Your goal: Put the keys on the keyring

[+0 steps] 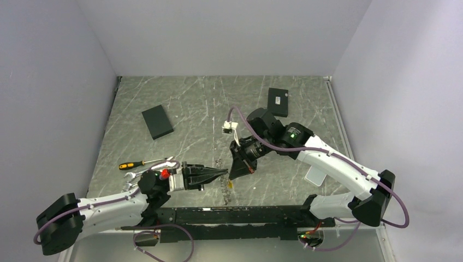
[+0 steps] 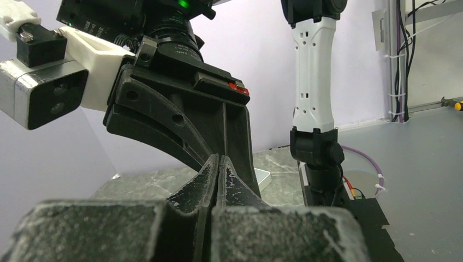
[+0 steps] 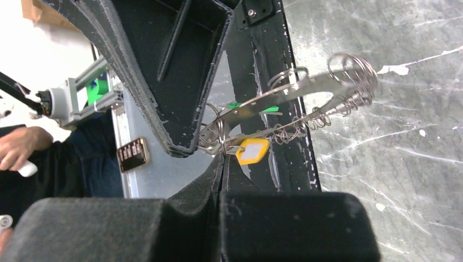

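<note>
My right gripper (image 1: 237,176) (image 3: 221,157) points down over the table's near middle. It is shut on a thin wire loop of the keyring (image 3: 349,76) (image 1: 225,190), a strand of silver coils held above the table. A flat silver key (image 3: 295,90) lies along that strand. An orange-yellow-headed key (image 3: 252,150) (image 1: 231,184) hangs right beside the right fingertips. My left gripper (image 1: 223,173) (image 2: 218,158) (image 3: 185,148) reaches in from the left, shut. More loops bunch against its tips. Whether it pinches any loop is hidden.
An orange-handled screwdriver (image 1: 134,164) and a silver wrench (image 1: 150,169) lie behind the left arm. Two black boxes (image 1: 157,121) (image 1: 278,101) sit farther back. A small white piece (image 1: 315,176) lies under the right arm. The black base rail (image 1: 235,215) runs along the near edge.
</note>
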Robot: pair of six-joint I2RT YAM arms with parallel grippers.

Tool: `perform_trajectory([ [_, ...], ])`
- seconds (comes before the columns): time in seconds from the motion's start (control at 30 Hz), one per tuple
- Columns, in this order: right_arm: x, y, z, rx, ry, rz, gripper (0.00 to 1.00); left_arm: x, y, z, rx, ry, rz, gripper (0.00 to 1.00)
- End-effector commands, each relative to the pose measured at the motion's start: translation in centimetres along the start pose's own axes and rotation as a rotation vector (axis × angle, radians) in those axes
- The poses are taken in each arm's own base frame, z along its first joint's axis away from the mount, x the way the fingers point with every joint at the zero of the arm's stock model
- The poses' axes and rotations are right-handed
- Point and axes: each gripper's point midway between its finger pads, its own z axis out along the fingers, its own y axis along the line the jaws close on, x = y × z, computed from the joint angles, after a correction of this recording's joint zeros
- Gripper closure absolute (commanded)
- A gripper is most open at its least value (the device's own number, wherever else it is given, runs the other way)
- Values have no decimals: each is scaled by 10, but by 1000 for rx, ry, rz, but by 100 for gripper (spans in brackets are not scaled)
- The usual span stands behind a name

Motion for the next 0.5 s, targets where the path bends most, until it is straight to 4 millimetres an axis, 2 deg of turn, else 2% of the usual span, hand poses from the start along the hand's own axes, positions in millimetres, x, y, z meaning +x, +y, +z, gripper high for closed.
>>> perform_trajectory([
  [0.0, -1, 10, 0, -5, 33, -98, 100, -35, 7, 12, 3, -94, 47, 100],
  [0.37, 14, 10, 18, -40, 75, -130, 100, -8, 2, 16, 44, -14, 8, 100],
  [0.47, 13, 13, 21, -67, 57, -137, 100, -7, 1, 12, 33, -25, -9, 100],
])
